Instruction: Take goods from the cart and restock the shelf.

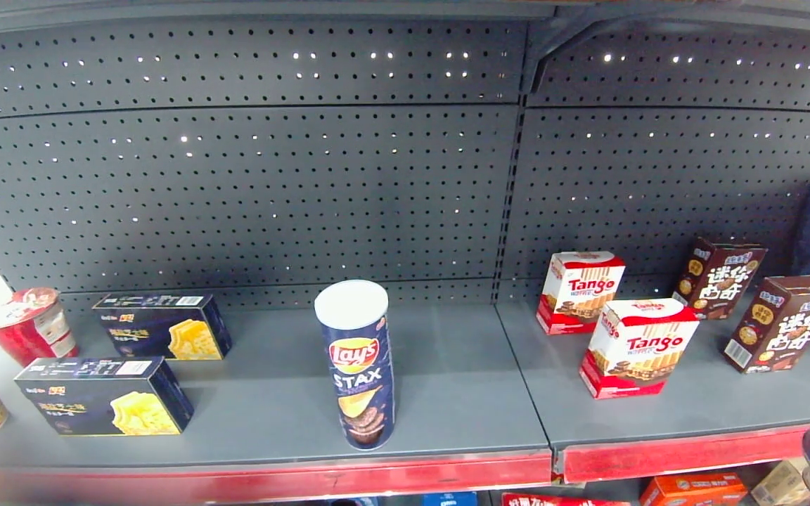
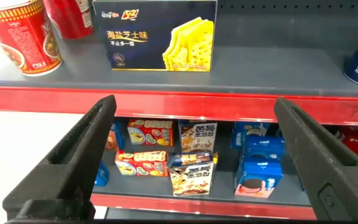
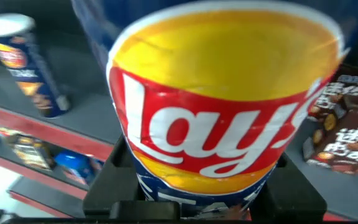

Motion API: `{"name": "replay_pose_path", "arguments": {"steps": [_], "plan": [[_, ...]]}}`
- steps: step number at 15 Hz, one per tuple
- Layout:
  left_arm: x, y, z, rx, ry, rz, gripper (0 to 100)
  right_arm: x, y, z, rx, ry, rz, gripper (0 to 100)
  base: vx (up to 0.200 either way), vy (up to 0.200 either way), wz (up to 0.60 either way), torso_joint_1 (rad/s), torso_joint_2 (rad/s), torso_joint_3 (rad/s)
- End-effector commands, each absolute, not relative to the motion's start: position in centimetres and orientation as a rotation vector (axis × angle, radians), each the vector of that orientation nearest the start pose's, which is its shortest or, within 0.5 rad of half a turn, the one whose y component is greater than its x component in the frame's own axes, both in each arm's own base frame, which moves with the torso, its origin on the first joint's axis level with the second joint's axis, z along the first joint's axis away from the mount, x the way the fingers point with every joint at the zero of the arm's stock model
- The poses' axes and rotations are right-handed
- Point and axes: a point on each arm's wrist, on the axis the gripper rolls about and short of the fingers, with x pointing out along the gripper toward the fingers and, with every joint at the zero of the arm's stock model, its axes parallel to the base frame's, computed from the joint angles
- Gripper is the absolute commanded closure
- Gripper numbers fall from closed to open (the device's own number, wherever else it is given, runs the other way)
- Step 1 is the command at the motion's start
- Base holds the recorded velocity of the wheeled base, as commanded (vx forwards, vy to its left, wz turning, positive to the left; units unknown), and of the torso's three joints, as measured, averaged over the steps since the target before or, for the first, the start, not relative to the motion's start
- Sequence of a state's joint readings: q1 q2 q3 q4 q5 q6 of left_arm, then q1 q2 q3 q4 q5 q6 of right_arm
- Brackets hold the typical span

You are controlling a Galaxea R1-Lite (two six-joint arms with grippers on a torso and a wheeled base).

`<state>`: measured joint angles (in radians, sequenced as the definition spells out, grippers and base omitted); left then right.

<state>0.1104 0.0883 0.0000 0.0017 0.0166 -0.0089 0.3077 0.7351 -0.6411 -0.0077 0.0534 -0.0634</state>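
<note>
One tall navy chip can with a white lid (image 1: pixel 357 365) already stands upright on the grey metal shelf with a red front edge (image 1: pixel 447 393), close to that edge and about midway between the dark blue cracker boxes (image 1: pixel 106 395) and the red-and-white wafer boxes (image 1: pixel 635 348). A second navy chip can with a yellow and red emblem (image 3: pixel 216 106) is not yet on the shelf: it hangs out past the front right corner, clasped low on its body by the right gripper (image 3: pixel 197 186), whose fingers press against both its sides. The left gripper (image 2: pixel 196 106) is spread wide with nothing between its fingers, just in front of and below the red front edge near the left end. By this showing the restocking is part done; the held can wants setting down, likely beside the first.
</note>
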Motion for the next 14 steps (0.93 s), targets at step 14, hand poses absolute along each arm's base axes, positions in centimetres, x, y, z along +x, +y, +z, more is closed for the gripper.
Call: {"name": "replay_pose_path", "arguments": {"steps": [14], "plan": [[-1.6,-0.1,7.7,-0.014,0.094,0.128,0,9.9,4.6,25.6,-0.04,0.152,0.548,100,0.0,0.0,0.13,-0.001,0.0,0.0]]}}
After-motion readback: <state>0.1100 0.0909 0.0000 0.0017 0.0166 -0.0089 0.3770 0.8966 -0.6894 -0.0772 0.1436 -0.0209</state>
